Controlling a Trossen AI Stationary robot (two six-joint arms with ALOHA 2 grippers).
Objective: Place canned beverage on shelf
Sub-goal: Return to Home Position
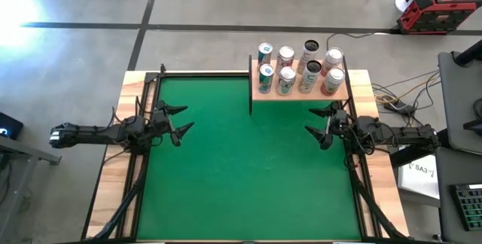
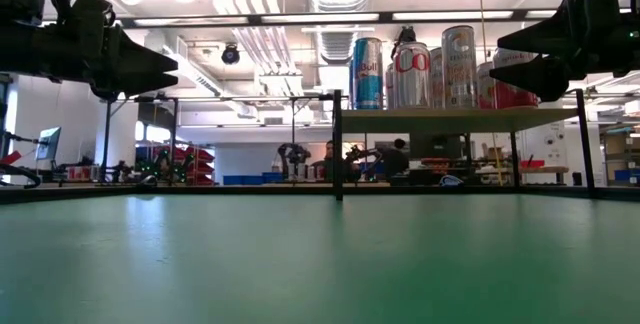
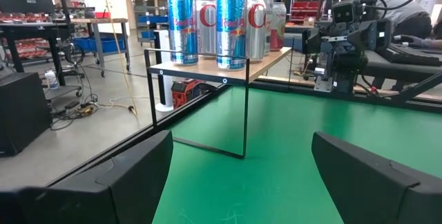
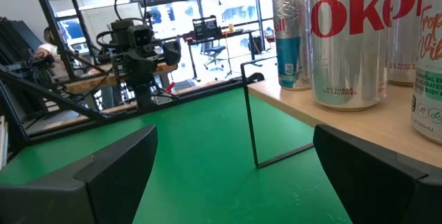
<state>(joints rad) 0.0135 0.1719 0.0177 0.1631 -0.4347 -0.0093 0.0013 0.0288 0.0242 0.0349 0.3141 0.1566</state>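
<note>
The shelf [image 1: 256, 94], a pale-wood board on thin black posts, stands at the table's far right. Several canned beverages [image 1: 297, 69] stand upright on it on their bases; they also show in the low view as cans [image 2: 415, 64]. My left gripper [image 1: 183, 120] hovers open at the table's left edge, pointing level toward the right. My right gripper [image 1: 310, 120] hovers open at the right edge, just near of the shelf, pointing left. Neither has anything between its fingers. In the wrist views the shelf board [image 3: 266, 57] [image 4: 345, 124] lies ahead of each gripper.
Green felt tabletop [image 1: 248, 169] spreads between the arms, framed by wooden side rims [image 1: 113, 184]. The shelf's black posts [image 3: 246, 113] reach down to the felt. Cables [image 1: 399, 101] and a red tool case [image 1: 438, 10] lie on the floor beyond the table.
</note>
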